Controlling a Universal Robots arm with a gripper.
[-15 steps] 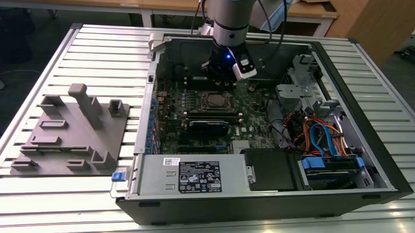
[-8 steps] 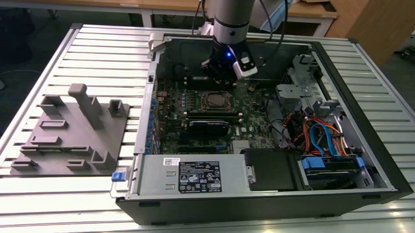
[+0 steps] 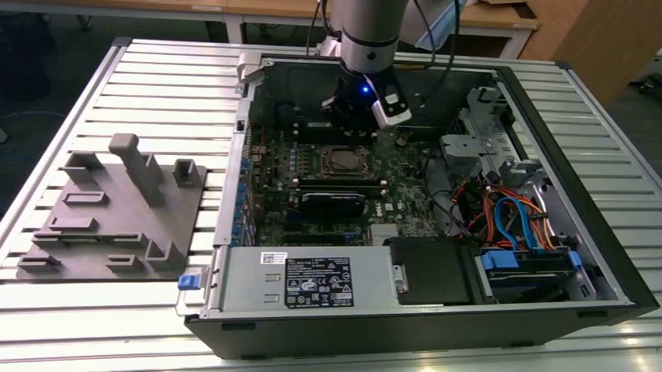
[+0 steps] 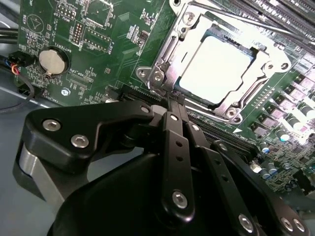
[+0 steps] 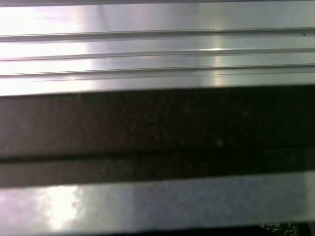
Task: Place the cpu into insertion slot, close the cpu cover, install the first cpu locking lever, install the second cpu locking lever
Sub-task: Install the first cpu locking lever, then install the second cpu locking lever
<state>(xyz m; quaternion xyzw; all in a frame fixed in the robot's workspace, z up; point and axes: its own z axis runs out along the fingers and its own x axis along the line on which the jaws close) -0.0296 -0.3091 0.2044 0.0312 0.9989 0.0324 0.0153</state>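
gripper (image 4: 173,101): fingers pressed together, holding nothing | cpu (image 4: 216,69): seated in insertion slot (image 4: 162,64), just ahead of fingertips | cpu cover (image 4: 241,101): apparently closed over it

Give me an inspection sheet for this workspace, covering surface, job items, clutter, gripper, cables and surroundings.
Surface: slatted metal table carrying an open computer case.
Job's things: the cpu lies in the insertion slot; the cpu cover lies closed over it, framing the chip.
Clutter: grey fixture plate on the table at the exterior view's left.
Gripper: the gripper is shut, holding nothing, its tips at the near edge of the socket frame.
Cables: orange and blue wires inside the case at the exterior view's right; black cable along the arm.
Surroundings: wooden desks behind the table.
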